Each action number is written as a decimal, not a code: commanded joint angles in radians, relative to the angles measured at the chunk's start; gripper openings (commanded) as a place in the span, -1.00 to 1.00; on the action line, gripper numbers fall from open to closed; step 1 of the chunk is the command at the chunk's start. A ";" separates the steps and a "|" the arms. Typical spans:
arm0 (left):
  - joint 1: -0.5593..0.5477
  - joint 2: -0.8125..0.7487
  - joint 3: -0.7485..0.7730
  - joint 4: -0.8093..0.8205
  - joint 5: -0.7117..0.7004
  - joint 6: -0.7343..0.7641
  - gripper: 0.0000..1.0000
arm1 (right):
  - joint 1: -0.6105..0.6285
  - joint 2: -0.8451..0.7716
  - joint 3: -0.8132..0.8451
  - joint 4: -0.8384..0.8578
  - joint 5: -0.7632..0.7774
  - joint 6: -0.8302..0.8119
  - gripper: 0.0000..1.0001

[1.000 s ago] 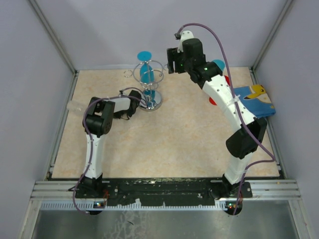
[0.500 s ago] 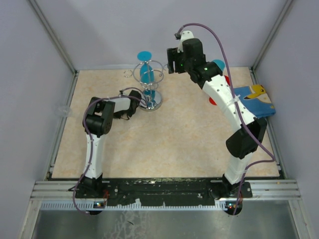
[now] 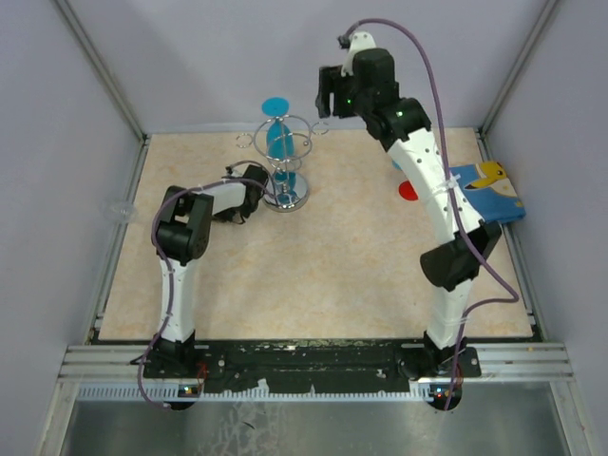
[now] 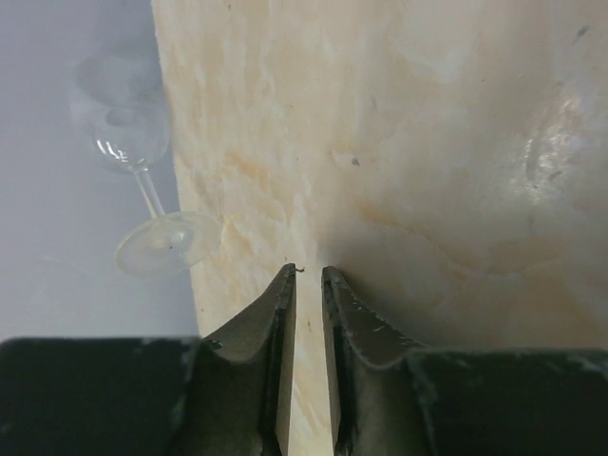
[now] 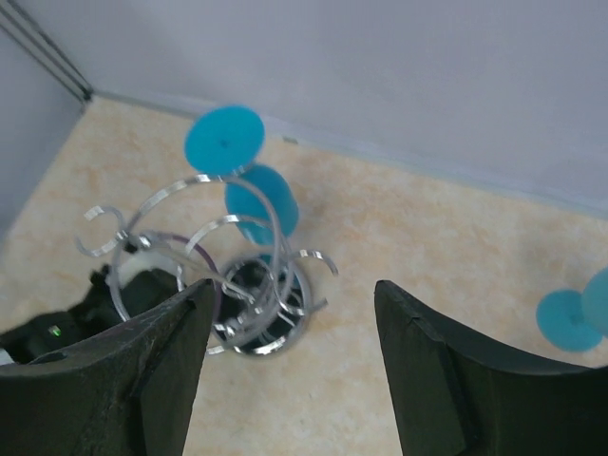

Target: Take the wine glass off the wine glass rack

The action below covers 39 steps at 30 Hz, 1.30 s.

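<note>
The wine glass rack [image 3: 287, 180] stands at the back middle of the table and also shows in the right wrist view [image 5: 249, 313]. A blue wine glass [image 3: 279, 139] hangs upside down in its wire arms, foot up; the right wrist view [image 5: 258, 201] shows it too. My right gripper [image 3: 326, 95] is open and empty, high above and to the right of the rack [image 5: 294, 285]. My left gripper [image 4: 307, 271] is slightly open and empty, low over the table just left of the rack's base [image 3: 245, 190]. A clear wine glass [image 4: 128, 128] lies at the table's left edge [image 3: 122, 206].
A second blue glass [image 5: 576, 312] is at the back right, mostly hidden by my right arm in the top view. A red disc [image 3: 408, 191] and a blue and yellow object [image 3: 486, 191] lie at the right. Grey walls enclose the table.
My right gripper has risen and moved back a little, staying open. The clear glass has shifted left to the table's edge. My left wrist has barely moved.
</note>
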State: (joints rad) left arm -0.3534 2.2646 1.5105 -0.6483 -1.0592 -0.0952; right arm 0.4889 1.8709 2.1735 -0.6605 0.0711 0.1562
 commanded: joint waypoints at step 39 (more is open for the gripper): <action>0.014 -0.365 -0.112 -0.189 0.399 -0.297 0.26 | -0.139 0.500 0.511 0.349 -0.509 0.292 0.29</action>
State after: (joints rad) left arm -0.3557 2.0251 1.4380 -0.7887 -0.6945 -0.3302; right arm 0.3550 2.4172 2.6648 -0.3664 -0.4324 0.4820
